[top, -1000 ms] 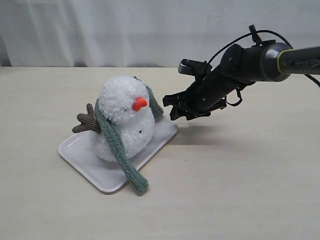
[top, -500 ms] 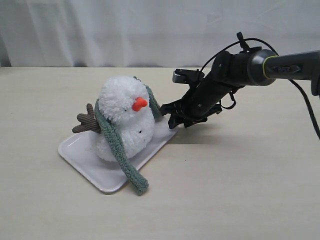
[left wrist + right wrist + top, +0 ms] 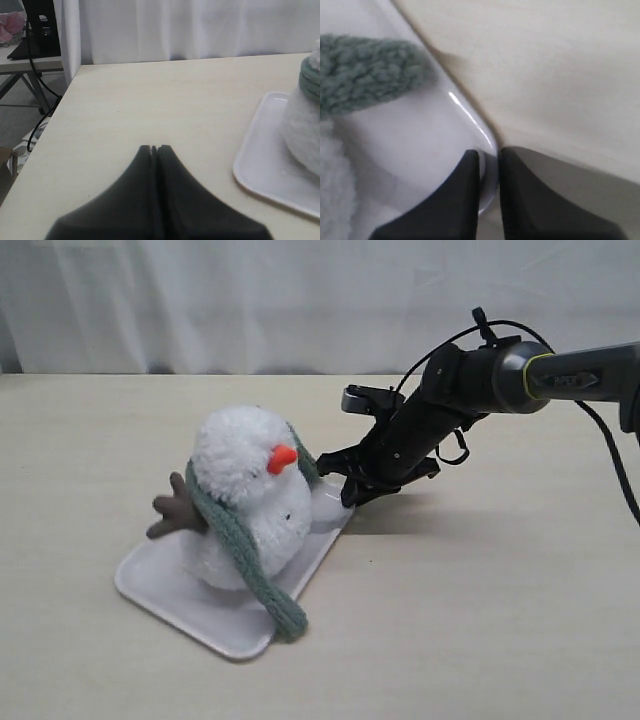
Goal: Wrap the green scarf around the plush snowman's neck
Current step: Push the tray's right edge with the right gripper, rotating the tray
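Right wrist view had the right gripper [image 3: 489, 159] nearest, its two dark fingers [image 3: 462, 190] pinched on the rounded corner rim of the white tray [image 3: 470, 117]. One finger sat inside the rim and one outside, with only the thin rim between them. Just past the fingertips, on the tray's floor, lay a rounded end of the green scarf [image 3: 367, 72], apart from the fingers. Next to that end, at the edge of the picture, showed a patch of white fur of the plush snowman [image 3: 332, 200]. On the gripper's outer side ran the pale table [image 3: 560, 65].

Left wrist view showed the left gripper [image 3: 154, 149] with its fingers pressed together on nothing and bare tabletop in front of it. Ahead and off to one side was a corner of the tray, well apart from the fingertips. The snowman's body stood on it, with a band of scarf across the fur higher up. Farthest ahead hung a white curtain [image 3: 200, 25].

Exterior view placed the right gripper low at the tray's corner, just beside the snowman, which stood on the tray. One scarf end hung down close by the gripper. The scarf passed behind the snowman's neck [image 3: 275, 495], and its other length ran down the side away from the gripper, the tip reaching the tray's front edge. The orange nose [image 3: 281, 458] pointed roughly toward the gripper's side. A brown twig arm [image 3: 175, 512] stuck out on the side farthest from it.
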Motion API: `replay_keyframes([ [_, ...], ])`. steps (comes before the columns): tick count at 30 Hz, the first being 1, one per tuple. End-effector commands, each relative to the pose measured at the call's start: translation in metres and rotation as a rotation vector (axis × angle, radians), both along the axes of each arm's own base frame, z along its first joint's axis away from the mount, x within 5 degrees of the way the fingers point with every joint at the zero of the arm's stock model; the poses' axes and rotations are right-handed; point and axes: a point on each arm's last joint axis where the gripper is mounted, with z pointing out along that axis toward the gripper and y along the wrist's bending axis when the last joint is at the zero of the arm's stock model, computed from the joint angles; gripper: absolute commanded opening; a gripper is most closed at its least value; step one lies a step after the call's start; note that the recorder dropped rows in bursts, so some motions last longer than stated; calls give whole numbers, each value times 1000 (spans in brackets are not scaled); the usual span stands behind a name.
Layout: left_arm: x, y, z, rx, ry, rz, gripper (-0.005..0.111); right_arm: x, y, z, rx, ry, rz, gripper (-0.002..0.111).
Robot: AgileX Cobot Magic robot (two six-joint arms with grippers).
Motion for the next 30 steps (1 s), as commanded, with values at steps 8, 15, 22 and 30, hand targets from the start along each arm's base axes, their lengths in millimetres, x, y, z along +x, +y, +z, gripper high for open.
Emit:
replay_keyframes([
  [8,0,0,2,-34,-7,-2,0,-14,-15,-5,-51,8,-139,4],
  [15,0,0,2,-34,-7,-2,0,-30,-50,7,-33,-103,-356,4],
  [22,0,0,2,-34,-7,-2,0,-58,-79,4,38,-251,-676,4],
  [30,0,0,2,-34,-7,-2,0,-89,-91,-8,44,-236,-851,4],
])
